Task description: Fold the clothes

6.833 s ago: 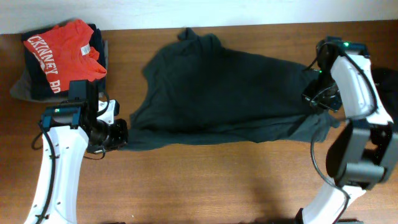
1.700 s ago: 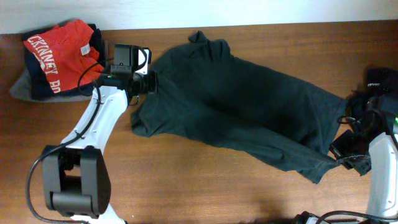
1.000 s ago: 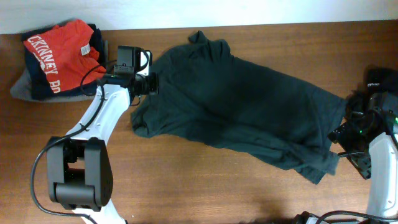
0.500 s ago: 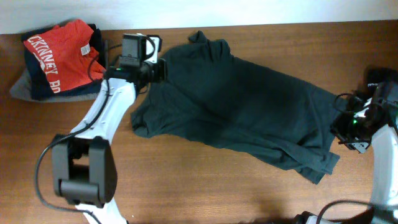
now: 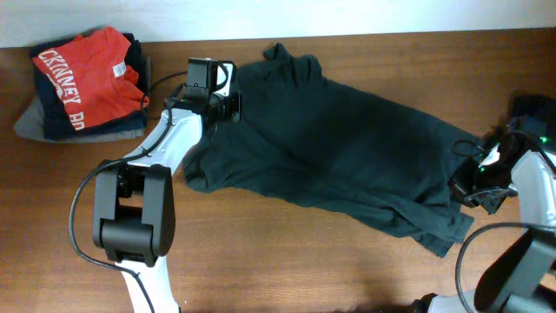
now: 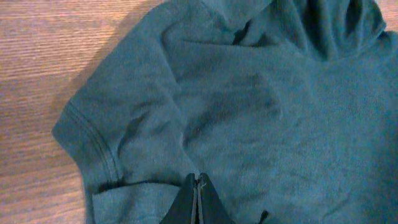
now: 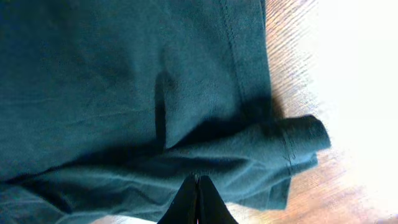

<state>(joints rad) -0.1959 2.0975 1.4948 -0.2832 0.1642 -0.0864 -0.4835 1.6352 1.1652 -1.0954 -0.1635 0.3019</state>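
**Q:** Left gripper, how does it stand?
**A:** Its black fingers are pressed fully together, tips hovering above one end of a soft, dark grey-green cotton T-shirt. No cloth is pinched.
**Q:** And the right gripper?
**A:** Closed tight too, tips hovering above the opposite end. The T-shirt lies rumpled across the brown wooden table, beside a folded stack topped by a red shirt.

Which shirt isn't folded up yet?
The dark green shirt, lying spread out and rumpled across the middle of the table. The red shirt sits folded on a pile at the left.
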